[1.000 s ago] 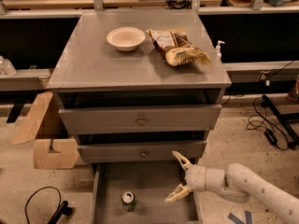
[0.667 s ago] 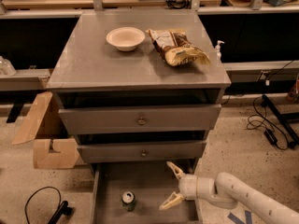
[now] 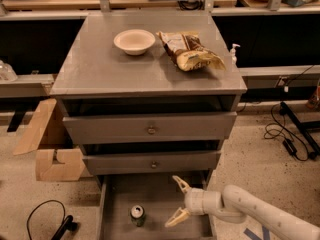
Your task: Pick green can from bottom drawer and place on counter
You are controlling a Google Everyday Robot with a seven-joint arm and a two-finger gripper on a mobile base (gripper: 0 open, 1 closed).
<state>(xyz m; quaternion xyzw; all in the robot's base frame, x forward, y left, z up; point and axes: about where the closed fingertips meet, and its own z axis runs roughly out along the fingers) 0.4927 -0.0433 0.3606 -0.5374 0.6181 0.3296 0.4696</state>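
Observation:
The green can (image 3: 137, 215) stands upright on the floor of the open bottom drawer (image 3: 155, 194), near its front left. My gripper (image 3: 175, 201) is open inside the drawer, its two tan fingers spread, a short way to the right of the can and apart from it. The white arm reaches in from the lower right. The counter (image 3: 110, 66) is the grey cabinet top above.
A white bowl (image 3: 134, 40) and a brown and yellow snack bag (image 3: 190, 51) lie on the counter. Two knobbed drawers (image 3: 150, 129) are partly open above the bottom one. A cardboard box (image 3: 50, 144) and cables are on the floor at left and right.
My gripper has moved left across the drawer toward the can, staying open. The can has not moved.

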